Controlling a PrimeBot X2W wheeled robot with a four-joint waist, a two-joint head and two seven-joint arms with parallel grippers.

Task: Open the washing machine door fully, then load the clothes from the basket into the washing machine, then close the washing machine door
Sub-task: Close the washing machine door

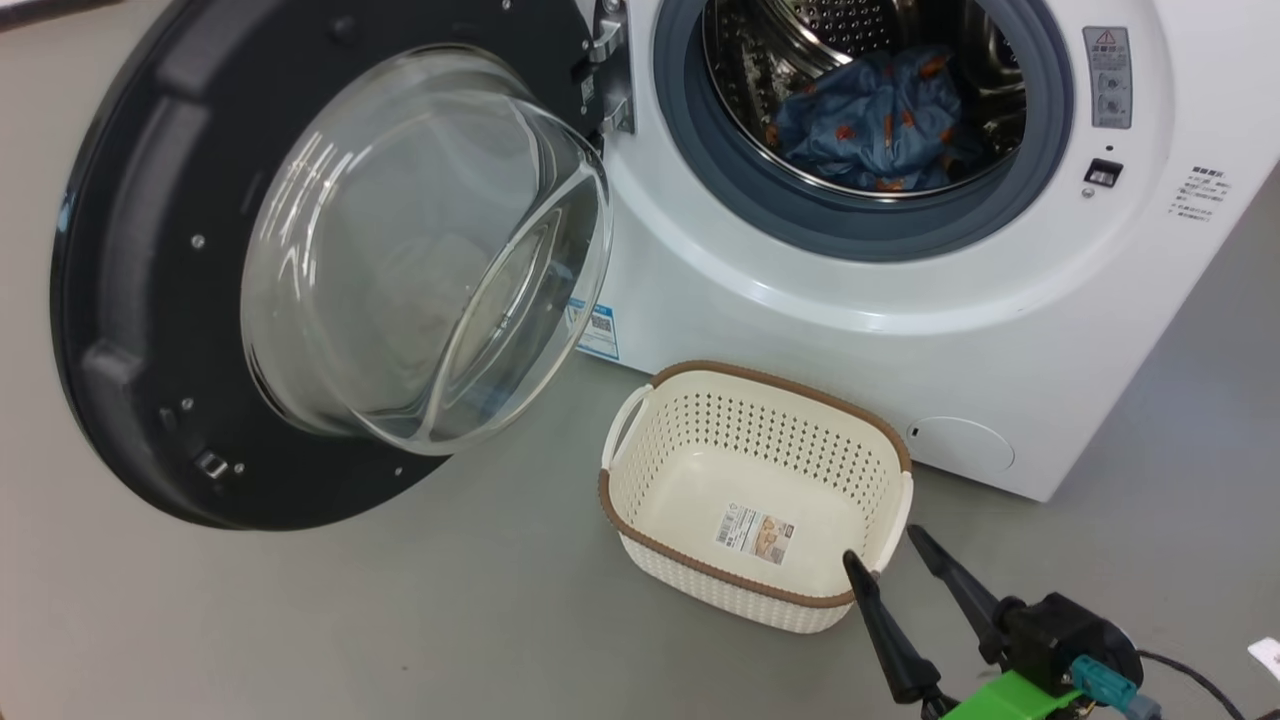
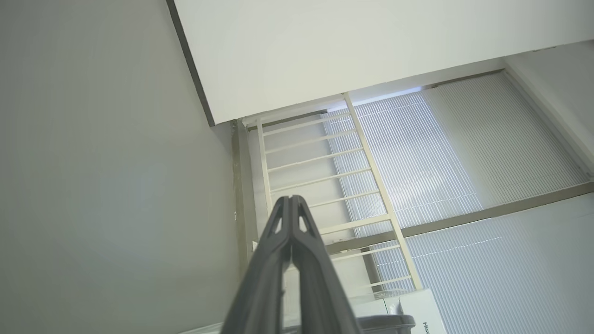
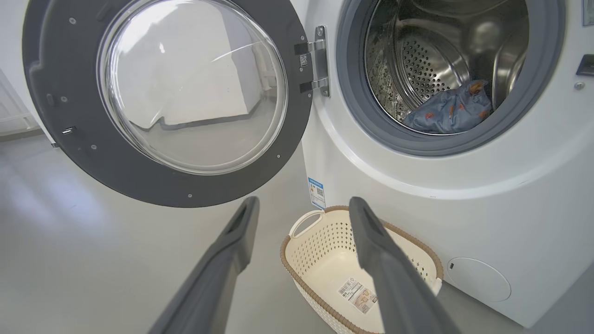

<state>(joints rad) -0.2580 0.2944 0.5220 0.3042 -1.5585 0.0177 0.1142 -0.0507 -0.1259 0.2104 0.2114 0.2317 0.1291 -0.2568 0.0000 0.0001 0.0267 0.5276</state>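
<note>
Right gripper [image 1: 880,548] spread wide, empty, tips by near rim of bare small cream-white perforated plastic basket [image 1: 770,430]. Left gripper [image 2: 290,204] pinched shut on nothing. Blue bear-print clothes [image 1: 880,120] in drum [image 1: 800,40] of white front-loader washing machine [image 1: 800,330]. Loading apparently done; next: swing large round glossy black door [image 1: 130,250] shut.

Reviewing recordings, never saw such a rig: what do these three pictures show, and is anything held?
A wheeled robot with two arms, each ending in a two-fingered claw. One picture looks down from its head; the others look out from each wrist. On the floor stands a washing machine, its door wide open, blue printed clothes in the drum. The basket in front is empty. The right claw is open near the basket, holding nothing. The left claw is shut and empty, pointing at a wall and window blinds.
</note>
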